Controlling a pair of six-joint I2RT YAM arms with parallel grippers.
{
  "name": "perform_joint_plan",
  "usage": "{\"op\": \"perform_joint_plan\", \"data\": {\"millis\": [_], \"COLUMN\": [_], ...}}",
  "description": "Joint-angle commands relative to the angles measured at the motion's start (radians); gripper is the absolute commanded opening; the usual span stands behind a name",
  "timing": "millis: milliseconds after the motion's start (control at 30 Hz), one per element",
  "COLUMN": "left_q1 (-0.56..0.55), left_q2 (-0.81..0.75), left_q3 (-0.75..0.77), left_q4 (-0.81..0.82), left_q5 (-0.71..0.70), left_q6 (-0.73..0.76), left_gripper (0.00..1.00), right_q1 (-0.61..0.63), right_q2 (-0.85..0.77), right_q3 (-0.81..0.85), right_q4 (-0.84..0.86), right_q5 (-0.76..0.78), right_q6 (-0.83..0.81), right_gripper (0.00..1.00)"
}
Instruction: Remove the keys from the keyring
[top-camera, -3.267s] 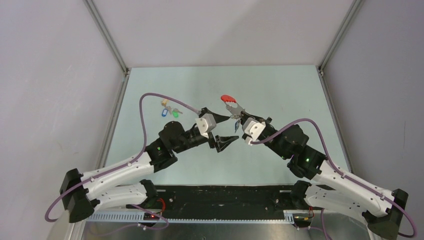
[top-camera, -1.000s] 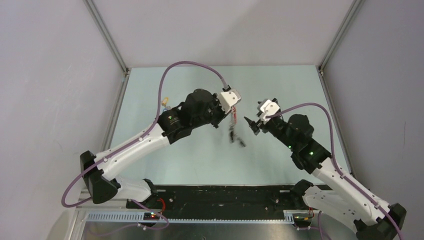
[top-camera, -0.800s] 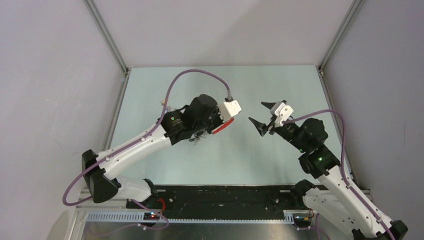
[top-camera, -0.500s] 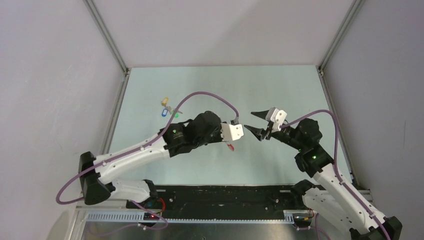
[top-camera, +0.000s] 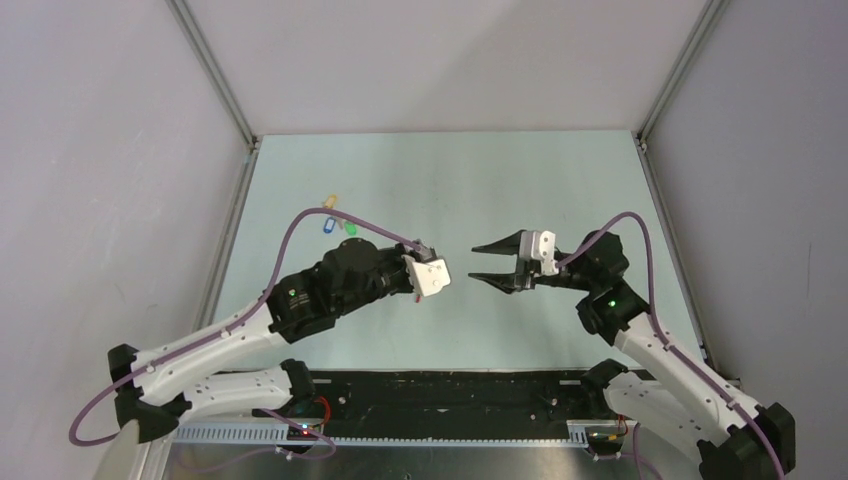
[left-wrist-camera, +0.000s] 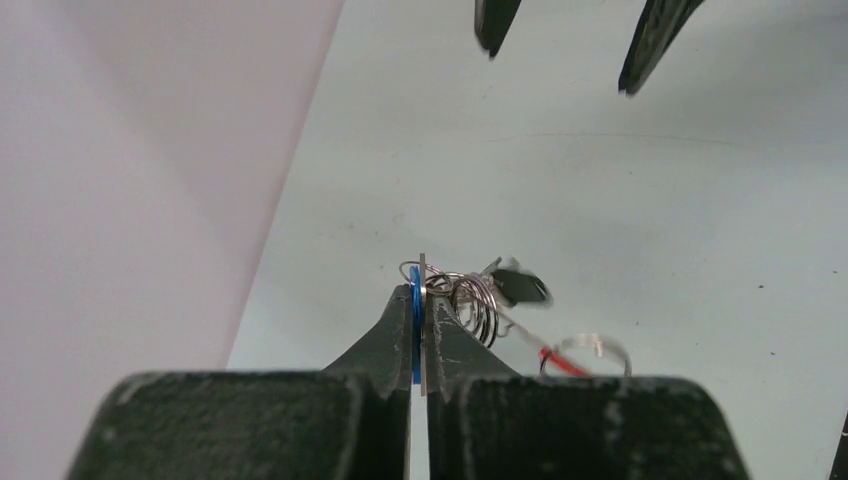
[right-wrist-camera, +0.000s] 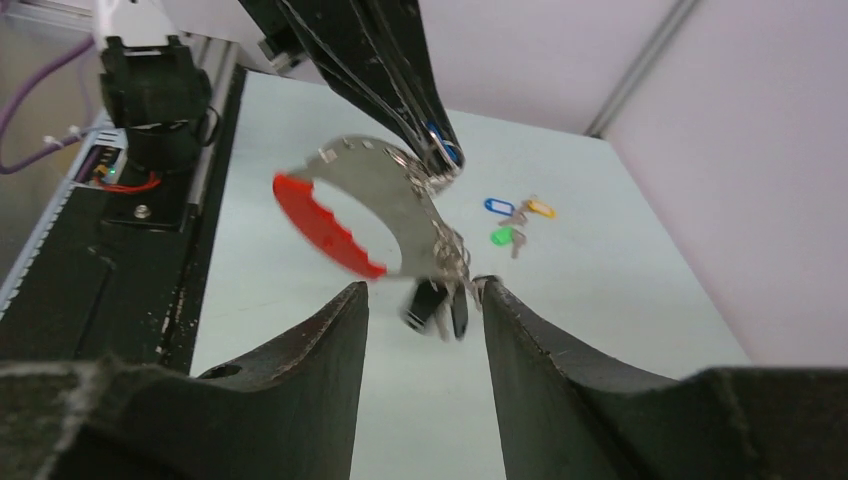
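Left gripper (left-wrist-camera: 418, 300): I am clamping the keys (left-wrist-camera: 520, 288) by a blue tag (left-wrist-camera: 414, 325); right gripper (top-camera: 474, 263): I am holding jaws apart just right of them

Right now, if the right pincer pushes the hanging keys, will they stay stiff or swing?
Probably swing: the keys dangle from the left pincer, pinched only at a blue tag. Linked by thin rings, they would likely twist aside rather than resist.

White arms (top-camera: 215, 340) with black joints (top-camera: 340, 285), purple cables (top-camera: 297, 222), green lights (top-camera: 610, 301), tapered black jaws.
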Motion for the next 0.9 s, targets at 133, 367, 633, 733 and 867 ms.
{"op": "perform_joint_plan", "data": {"millis": [133,367,633,733,867], "left_q1": [0.001,0.001,0.001,0.001,0.005], "left_q2": [-0.023,-0.006,0.008,0.034,0.139], "left_q3": [-0.015,-0.01,0.009,0.031,0.119], "left_q4": [0.132,0.131,0.131,0.125,0.03], "left_q5": [0.059,0.037,-0.01,-0.095,-0.263], "left_q6": [-0.016,-0.026,-0.068,-0.103,-0.148], "left_gripper": [0.0,0.0,0.0,0.0,0.0], "right_q1": [0.103,0.151,0.211,0.205,0.196], "right_q2": [0.069,0.051,0.07,0.083,0.093], "right_q3": [0.013,0.029,0.049,0.049,0.049], "right_q4": [0.157,0.161,0.137,0.132,0.142], "right_q5": [-0.013,0.035,0.186,0.235,0.355], "right_q6": [0.016,0.017,-0.017,-0.017,0.01], "right_gripper": [0.52,0.54,0.53,0.51,0.62]}}
